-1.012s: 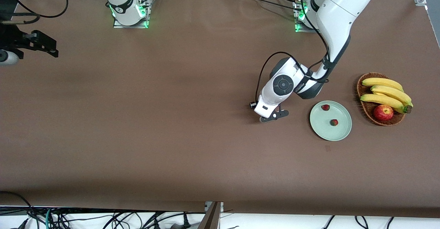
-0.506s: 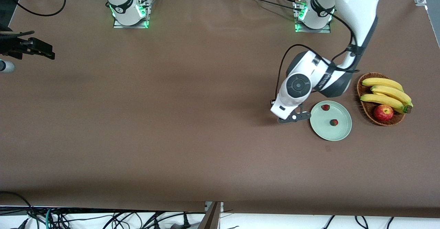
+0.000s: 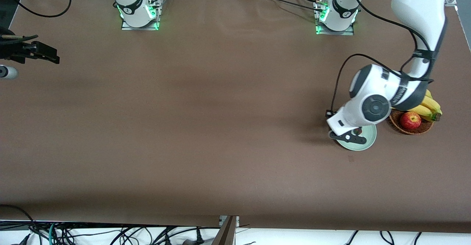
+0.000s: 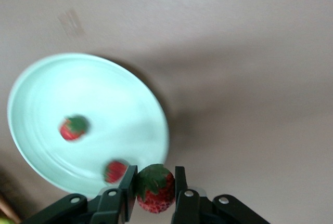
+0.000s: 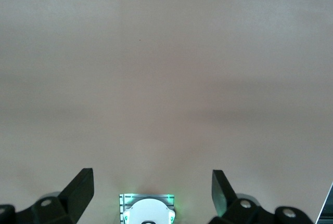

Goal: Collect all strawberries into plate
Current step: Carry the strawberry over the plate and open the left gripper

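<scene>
My left gripper (image 4: 155, 175) is shut on a small red strawberry (image 4: 155, 194) with a green cap. In the front view the left gripper (image 3: 349, 137) hangs over the rim of the pale mint-green plate (image 3: 369, 142), on the side toward the right arm's end. Two more strawberries lie on the plate (image 4: 62, 86), one near its middle (image 4: 73, 128) and one (image 4: 115, 171) close to the gripper's finger. My right gripper (image 3: 39, 52) waits at the right arm's end of the table, open (image 5: 152, 182) with nothing between its fingers.
A brown wicker basket (image 3: 417, 129) with bananas (image 3: 431, 106) and a red apple (image 3: 410, 120) stands beside the plate, partly covered by the left arm's wrist. A small dark mark (image 3: 350, 159) lies on the brown table just nearer the camera than the plate.
The left arm has swung toward its own end of the table, carrying the strawberry from over bare table to over the plate's rim. The right gripper has barely shifted.
</scene>
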